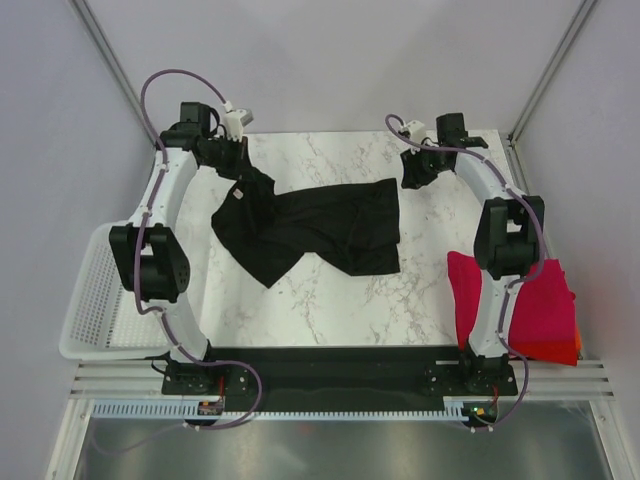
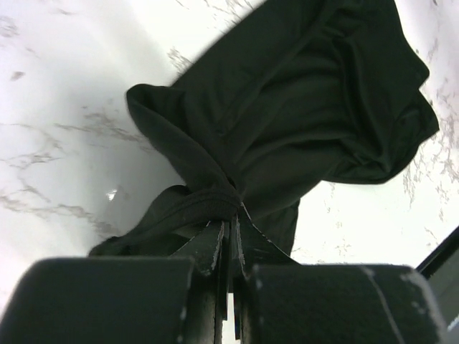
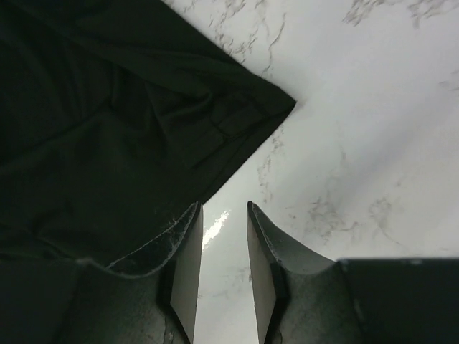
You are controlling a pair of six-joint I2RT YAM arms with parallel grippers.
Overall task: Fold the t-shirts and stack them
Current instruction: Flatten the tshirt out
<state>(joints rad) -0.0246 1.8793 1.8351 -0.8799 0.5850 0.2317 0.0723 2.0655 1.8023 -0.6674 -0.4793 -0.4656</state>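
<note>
**Top view.** Black t-shirt (image 1: 320, 225) is lying crumpled and partly spread on the middle of the marble desk (image 1: 340, 300), its long side running left to right. Left hand (image 1: 238, 168) is sitting at the shirt's far-left corner, where the cloth is rising to it in a bunched peak. Right hand (image 1: 412, 178) is hanging just beside the shirt's far-right corner; contact cannot be told from here. Magenta-red t-shirt (image 1: 462, 290), folded, is lying at the desk's right side, partly hidden behind the right arm. Orange-red t-shirt (image 1: 556, 352) is showing under its near edge. White mesh basket (image 1: 90, 300) is sitting at the desk's left edge.

**Left wrist view.** Fingers (image 2: 211, 247) are pressing together on a gathered fold of the black cloth, with no gap visible. The rest of the shirt is trailing away across the desk.

**Right wrist view.** Fingers are standing narrowly apart with bare desk showing between them and nothing held. The shirt's hemmed corner is lying just ahead and slightly to the right. One finger is overlapping the cloth edge in view; whether it is touching cannot be told.
</note>
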